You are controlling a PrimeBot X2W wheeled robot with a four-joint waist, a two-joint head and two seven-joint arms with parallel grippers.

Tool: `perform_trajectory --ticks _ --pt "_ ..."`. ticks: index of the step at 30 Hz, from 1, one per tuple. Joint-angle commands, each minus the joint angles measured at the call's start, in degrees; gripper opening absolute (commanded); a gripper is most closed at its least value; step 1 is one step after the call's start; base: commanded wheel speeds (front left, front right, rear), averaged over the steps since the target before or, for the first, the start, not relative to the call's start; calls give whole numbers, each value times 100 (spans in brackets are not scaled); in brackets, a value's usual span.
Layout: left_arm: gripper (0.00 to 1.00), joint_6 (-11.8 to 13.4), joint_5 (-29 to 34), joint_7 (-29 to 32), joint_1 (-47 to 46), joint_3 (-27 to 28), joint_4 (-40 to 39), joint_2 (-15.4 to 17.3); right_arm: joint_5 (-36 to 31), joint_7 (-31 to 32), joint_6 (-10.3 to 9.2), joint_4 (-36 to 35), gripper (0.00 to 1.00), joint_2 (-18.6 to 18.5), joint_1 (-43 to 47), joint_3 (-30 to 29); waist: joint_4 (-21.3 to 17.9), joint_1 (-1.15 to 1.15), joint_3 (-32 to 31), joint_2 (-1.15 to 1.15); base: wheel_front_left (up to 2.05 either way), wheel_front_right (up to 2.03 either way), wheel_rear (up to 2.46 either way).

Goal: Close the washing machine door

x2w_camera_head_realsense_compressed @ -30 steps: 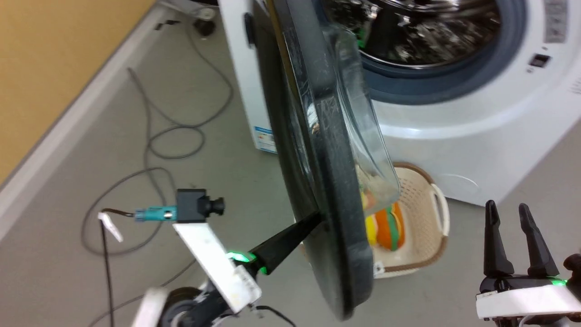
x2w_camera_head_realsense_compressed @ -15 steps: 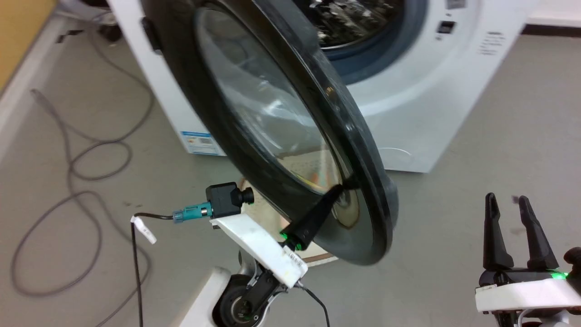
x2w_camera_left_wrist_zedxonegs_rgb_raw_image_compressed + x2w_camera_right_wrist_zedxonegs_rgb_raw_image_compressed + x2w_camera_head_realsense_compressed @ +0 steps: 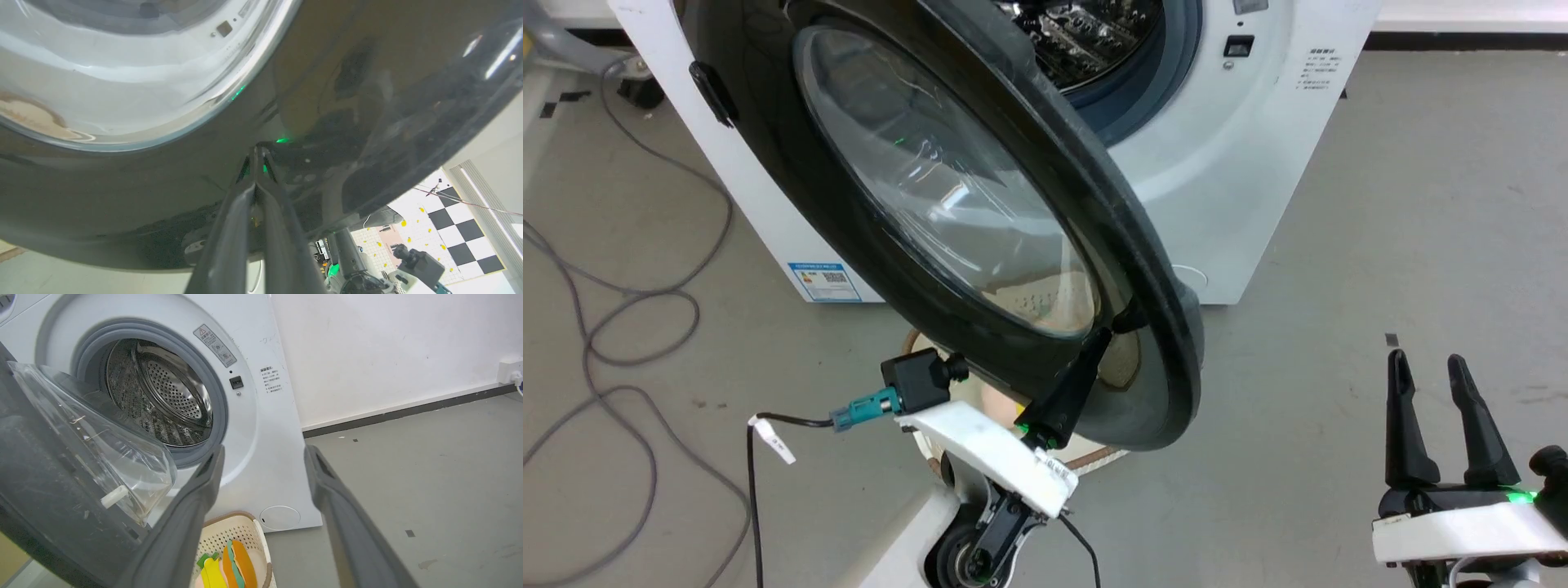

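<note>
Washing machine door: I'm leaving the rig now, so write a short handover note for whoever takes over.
Left gripper: shut, holding nothing, tips pressed against the outer black rim of the washing machine door near its free edge.
Right gripper: open, empty, low and apart from the door.
Door: at an angle to the washing machine, with the drum in sight past its edge. A basket sits on the floor below it.
Done: pushing contact made.
Left: push the door until it meets the machine front, probably with the same arm.
</note>
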Motion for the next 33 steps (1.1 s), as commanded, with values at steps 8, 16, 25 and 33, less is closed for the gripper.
perform_trajectory --ticks 8,16,25,33 --pt "100 -26 236 -606 -7 -221 -128 583 24 -25 5 -11 100 13 74 -34 99 0 -227 0 0 0 0" --pt "100 502 2730 -732 74 863 -273 831 35 -25 5 -199 100 13 30 -190 225 0 -329 0 0 0 0" --pt "100 1613 5177 -734 695 2179 -1193 859 -164 -25 5 -567 100 13 -260 -268 370 0 -336 0 0 0 0" --pt "100 1995 5894 -734 1676 3045 -1775 933 -469 -25 5 -1108 28 13 -754 -34 430 0 -366 0 0 0 0"
